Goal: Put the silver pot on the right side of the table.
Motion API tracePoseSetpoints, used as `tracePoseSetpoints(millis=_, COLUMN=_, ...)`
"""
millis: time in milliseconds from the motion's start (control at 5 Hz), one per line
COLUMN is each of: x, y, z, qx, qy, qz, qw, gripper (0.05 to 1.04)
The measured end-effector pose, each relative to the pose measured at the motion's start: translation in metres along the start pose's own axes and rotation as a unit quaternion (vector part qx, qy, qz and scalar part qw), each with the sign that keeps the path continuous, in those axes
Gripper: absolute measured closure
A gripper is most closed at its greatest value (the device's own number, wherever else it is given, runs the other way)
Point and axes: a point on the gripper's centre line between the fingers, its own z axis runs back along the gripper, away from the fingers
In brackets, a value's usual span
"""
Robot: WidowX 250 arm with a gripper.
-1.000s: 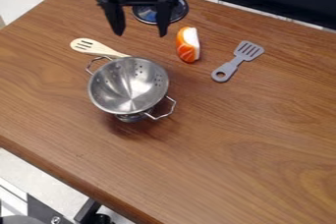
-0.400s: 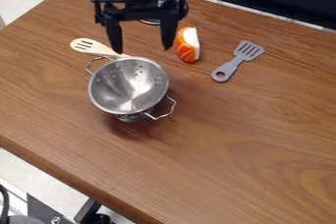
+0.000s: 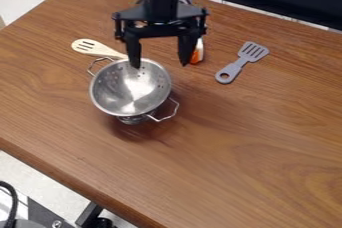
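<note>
I'm holding the hand (image 3: 160, 65) open, its two fingers pointing down and standing well apart. One fingertip is showing against the inside of the pot (image 3: 130, 92) near the far rim, the other is hanging just past the rim to the right; I can't tell whether either is touching. The pot is sitting on the left half of the counter (image 3: 234, 147), mouth up. The spoon (image 3: 93, 48) is lying behind it, and the sushi (image 3: 198, 54) is partly hiding behind the hand. The grey spatula (image 3: 244, 61) is lying farther right.
</note>
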Motion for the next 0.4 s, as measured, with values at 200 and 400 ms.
tracePoseSetpoints(millis=200, x=-0.001, y=0.001, z=-0.008, qx=0.004, qy=-0.012, qz=-0.011, qw=0.9999, gripper=0.084)
tracePoseSetpoints(millis=400, x=0.0, y=0.002, z=-0.019, qx=0.013, qy=-0.017, qz=-0.012, qw=0.9997, gripper=0.085)
